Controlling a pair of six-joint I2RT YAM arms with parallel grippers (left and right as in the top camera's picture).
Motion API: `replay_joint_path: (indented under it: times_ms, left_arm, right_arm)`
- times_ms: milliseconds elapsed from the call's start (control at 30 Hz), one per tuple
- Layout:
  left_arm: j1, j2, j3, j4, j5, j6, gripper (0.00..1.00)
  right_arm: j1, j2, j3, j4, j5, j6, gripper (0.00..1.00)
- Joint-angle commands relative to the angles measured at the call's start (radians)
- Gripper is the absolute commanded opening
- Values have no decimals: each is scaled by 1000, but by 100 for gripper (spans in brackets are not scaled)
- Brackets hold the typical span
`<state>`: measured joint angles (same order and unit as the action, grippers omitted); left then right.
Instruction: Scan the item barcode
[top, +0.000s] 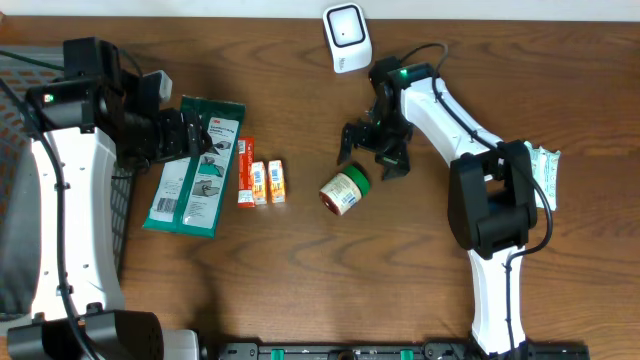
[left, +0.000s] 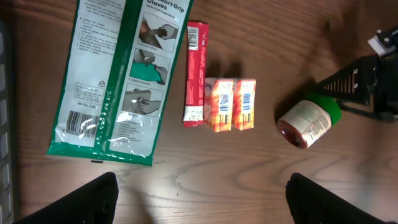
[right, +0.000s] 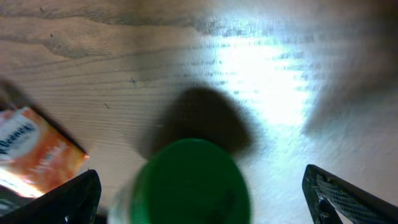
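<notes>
Green-lidded jar (top: 345, 190) | on its side, just beside right gripper (top: 371, 159) | gripper spread wide

Green-lidded, white-label jar (top: 345, 190), green/white gloves pack (top: 195, 165), red box (top: 245, 172), 2 orange boxes (top: 267, 183), brown wood-grain desk (top: 300, 280).

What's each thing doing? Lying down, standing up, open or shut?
jar, lying on its side, lid on
glove packet, lying flat
red box, lying flat
orange boxes, lying side by side
scanner, standing apart from the rest
left gripper, open, empty
right gripper, open, empty, by the jar
</notes>
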<state>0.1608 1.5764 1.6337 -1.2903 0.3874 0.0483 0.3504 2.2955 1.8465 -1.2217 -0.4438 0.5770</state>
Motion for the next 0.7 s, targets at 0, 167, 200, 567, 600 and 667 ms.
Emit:
replay_joint_path:
  times_ms: [0,167,200,567,600,667]
  left_arm:
    - [0,-14,-3,-3,5,-5,87]
    - [0,-14,-3,-3,5,-5,87]
    - [0,-14,-3,-3,5,-5,87]
    - [0,-14,-3,-3,5,-5,87]
    - [0,-14,-3,-3,5,-5,87]
    - [0,-14,-3,-3,5,-5,87]
  right_arm:
    - [31,-8,5,-10,-55,167,99]
    - [61,-8,5,-36,-37,262,99]
    - [63,-8,5,-42,-26,282,99]
    - [81,-8,4,-63,40,373,99]
    - [84,-8,4,-58,44,373,99]
    - [89,-8,5,-40,45,373,99]
